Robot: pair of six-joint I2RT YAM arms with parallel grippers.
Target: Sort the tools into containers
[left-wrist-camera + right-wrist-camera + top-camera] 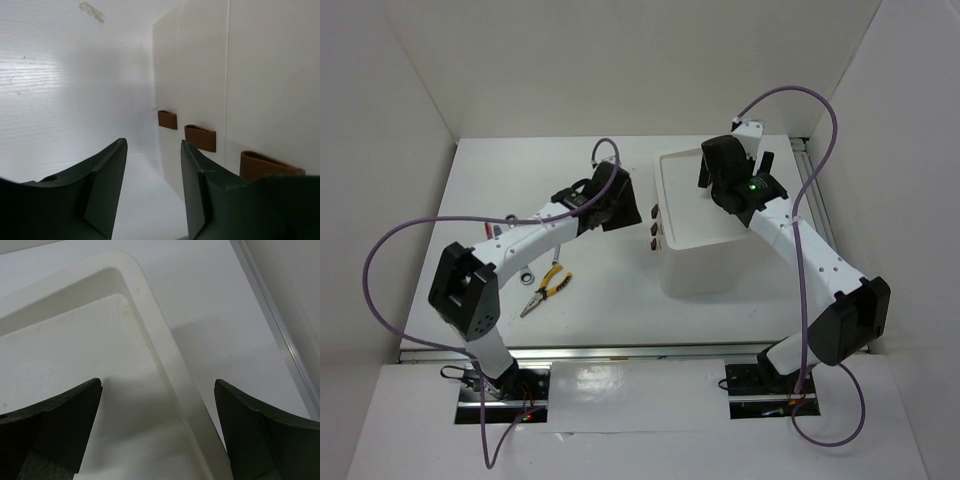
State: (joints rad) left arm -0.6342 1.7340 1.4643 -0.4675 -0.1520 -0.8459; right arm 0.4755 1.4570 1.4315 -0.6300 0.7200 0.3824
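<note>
The white drawer box (705, 262) stands right of centre, with three red-brown handles (653, 228) on its left face. My left gripper (628, 208) is open and empty, just left of those handles. In the left wrist view its right finger (200, 190) is close to the box front and the handles (200, 138). My right gripper (740, 150) is open and empty over the top tray's back right corner, straddling the tray rim (165, 355). Yellow-black pliers (545, 290) lie on the table at front left. A silver wrench (527, 272) peeks out beside my left arm. Two screwdrivers show in part beside that arm.
White walls enclose the table on the left, back and right. A metal rail (280, 335) runs along the table's right edge. Purple cables loop over both arms. The tray floor (75, 350) shows bare where I see it.
</note>
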